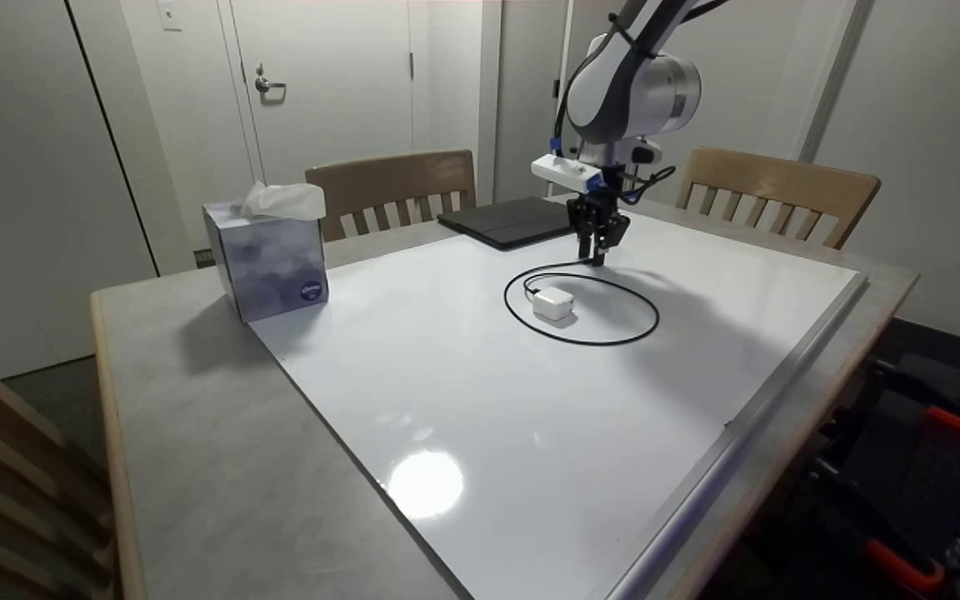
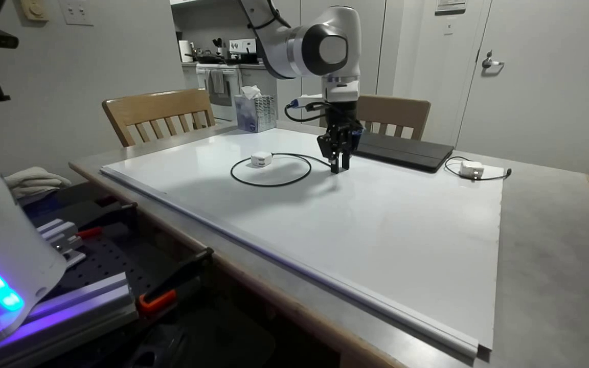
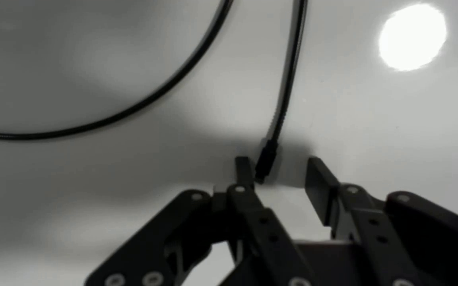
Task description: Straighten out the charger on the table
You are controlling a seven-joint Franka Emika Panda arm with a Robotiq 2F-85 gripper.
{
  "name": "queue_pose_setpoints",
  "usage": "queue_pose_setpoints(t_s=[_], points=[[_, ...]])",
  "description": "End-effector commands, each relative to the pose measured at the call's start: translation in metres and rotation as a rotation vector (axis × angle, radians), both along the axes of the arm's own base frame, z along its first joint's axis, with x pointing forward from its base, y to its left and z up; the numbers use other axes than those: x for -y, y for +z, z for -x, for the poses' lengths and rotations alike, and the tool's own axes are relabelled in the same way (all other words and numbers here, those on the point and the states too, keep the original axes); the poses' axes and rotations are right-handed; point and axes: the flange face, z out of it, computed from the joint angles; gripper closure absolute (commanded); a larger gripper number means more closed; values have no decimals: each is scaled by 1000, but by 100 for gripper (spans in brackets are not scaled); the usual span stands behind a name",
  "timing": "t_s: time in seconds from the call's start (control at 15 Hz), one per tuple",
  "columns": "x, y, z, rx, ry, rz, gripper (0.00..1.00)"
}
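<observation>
The charger's white plug block (image 1: 553, 303) rests on the glossy white top of the table (image 1: 430, 383). Its black cable lies in a wide loop around the block; the block also shows in an exterior view (image 2: 261, 159). My gripper (image 1: 591, 257) points down at the cable's free end, low over the table, and also shows in an exterior view (image 2: 340, 167). In the wrist view the fingers of the gripper (image 3: 278, 172) are apart. The black connector tip of the charger cable (image 3: 266, 161) lies between them, close to the left finger. The plug block is out of the wrist view.
A dark flat slab (image 1: 513, 222) lies just behind the gripper. A tissue box (image 1: 272, 262) stands on the table. A further white plug block (image 2: 471, 169) with a short black cable lies beside the slab. Wooden chairs (image 1: 780, 187) stand around the table.
</observation>
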Motion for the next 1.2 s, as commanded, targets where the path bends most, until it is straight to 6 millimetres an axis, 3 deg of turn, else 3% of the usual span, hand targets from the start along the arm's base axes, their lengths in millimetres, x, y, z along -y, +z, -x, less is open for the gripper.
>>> queue_pose_setpoints(t_s=[0.0,0.13,0.53,0.73,0.8,0.87,1.13], points=[[3,-3,-2,-6,-7,-26,90],[-1,3,-1,-14,0,-33,99],[-30,21,8,-119,86,-74,98],[-53,34,18,-178,237,-96,98],[-43,19,6,-149,152,-77,98],[-47,23,6,-148,162,-81,93],[-45,20,7,-152,153,-79,93]])
